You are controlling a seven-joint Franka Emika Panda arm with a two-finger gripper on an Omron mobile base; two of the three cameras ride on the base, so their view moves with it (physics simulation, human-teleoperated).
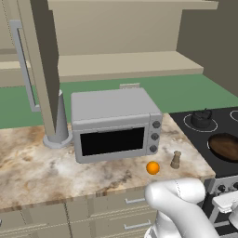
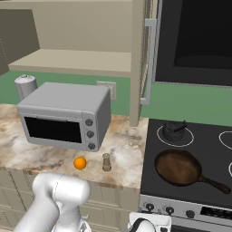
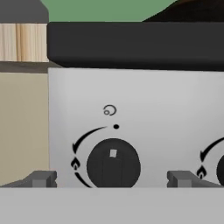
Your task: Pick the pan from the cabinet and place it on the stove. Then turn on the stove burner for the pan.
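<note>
We see the stove (image 3: 135, 100) front panel, a dark knob (image 3: 113, 165) centred between our jaws, jaws spread wide, holding nothing, pan (image 2: 178, 167) on the stove's glass.

The gripper (image 3: 112, 179) has its two tips spread wide before the silver front panel (image 3: 144, 100) of the stove (image 2: 199, 149), and the left knob (image 3: 113, 166) stands between them with room on both sides — nothing blocks the way to it. A second knob (image 3: 220, 168) is just beside, to the right. On the black glass, the pan (image 2: 178, 167) covers the front left ring and its handle (image 2: 214, 183) reaches toward the front right — the small lidded pot (image 2: 173, 130) stands behind it. On the counter (image 2: 122, 158), an orange (image 2: 80, 163) and a pepper shaker (image 2: 106, 162) stand near the front edge, in front of the microwave (image 2: 65, 115). The open cabinet door (image 2: 138, 63) hangs above the counter's right end.
</note>
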